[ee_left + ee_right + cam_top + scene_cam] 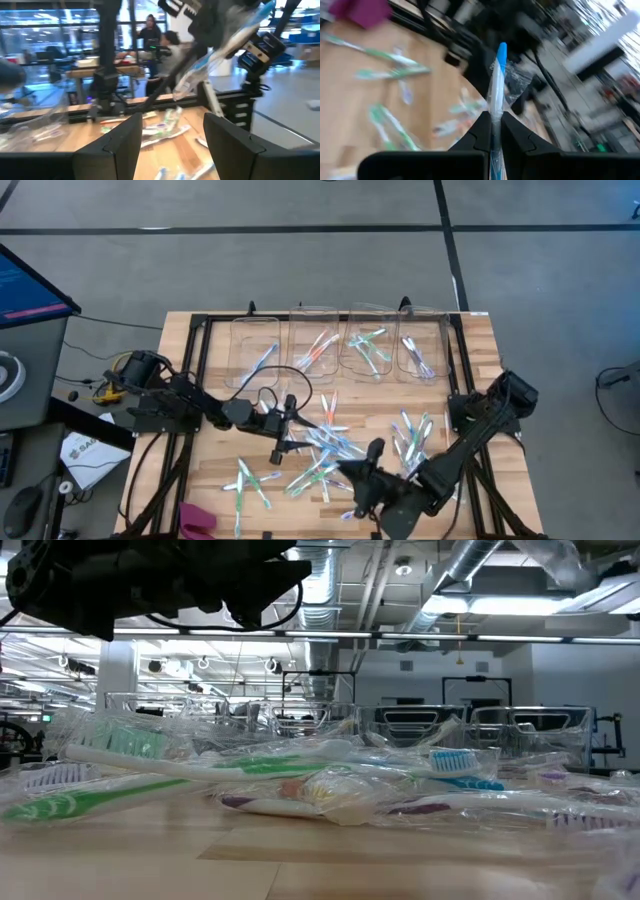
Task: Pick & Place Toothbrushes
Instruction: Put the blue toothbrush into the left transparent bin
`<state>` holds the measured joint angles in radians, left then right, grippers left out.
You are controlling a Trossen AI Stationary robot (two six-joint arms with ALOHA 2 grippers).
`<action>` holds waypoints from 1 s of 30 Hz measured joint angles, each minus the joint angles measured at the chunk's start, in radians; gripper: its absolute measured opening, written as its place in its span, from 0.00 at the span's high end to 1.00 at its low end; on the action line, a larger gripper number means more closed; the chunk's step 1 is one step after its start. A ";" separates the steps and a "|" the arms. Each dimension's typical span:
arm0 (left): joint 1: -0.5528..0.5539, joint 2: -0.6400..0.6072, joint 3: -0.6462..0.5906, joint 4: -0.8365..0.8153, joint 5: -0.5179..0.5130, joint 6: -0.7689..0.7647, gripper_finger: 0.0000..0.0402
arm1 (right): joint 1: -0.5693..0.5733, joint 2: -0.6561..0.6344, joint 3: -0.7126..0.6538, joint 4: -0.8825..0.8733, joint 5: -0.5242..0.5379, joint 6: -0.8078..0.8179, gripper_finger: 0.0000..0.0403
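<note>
Many toothbrushes [325, 448] in clear wrappers lie loose on the wooden table [215, 480], also in the low view [300, 780]. My right gripper [370, 458] hovers over the near middle of the pile, shut on one blue-and-white toothbrush [496, 85], which the left wrist view also shows [225, 45]. My left gripper [292, 428] stands open just left of the pile, pointing toward the table's right; its fingers [122, 145] have nothing between them. Four clear bins [315, 340] along the far edge hold a few toothbrushes. My right gripper pinches the wrapped toothbrush's handle [494, 111] between its two fingers. The brush runs along the fingers and sticks out past their tips, blue end [501, 50] foremost, with loose wrapper around it. It is lifted clear of the table and slants upward.
A magenta object [195, 520] lies at the near left corner. A black frame [200, 350] runs round the table. More toothbrushes lie near left [250, 482] and right [412, 435]. People stand in the room beyond [160, 37].
</note>
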<state>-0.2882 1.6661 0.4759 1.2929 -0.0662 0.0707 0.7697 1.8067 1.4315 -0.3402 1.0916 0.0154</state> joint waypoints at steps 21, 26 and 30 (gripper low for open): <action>0.000 0.000 0.000 -0.010 0.074 0.000 0.49 | 0.039 -0.147 -0.001 -0.007 -0.253 -0.152 0.97; 0.000 0.000 0.000 -0.011 0.074 0.000 0.49 | 0.048 -0.235 -0.017 -0.073 -0.253 -0.123 0.97; 0.000 0.000 0.000 -0.011 0.074 0.000 0.49 | 0.047 -0.329 -0.154 -0.013 -0.272 -0.145 0.97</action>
<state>-0.2886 1.6661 0.4755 1.2816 0.0082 0.0708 0.8164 1.4776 1.2773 -0.3532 0.8191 -0.1299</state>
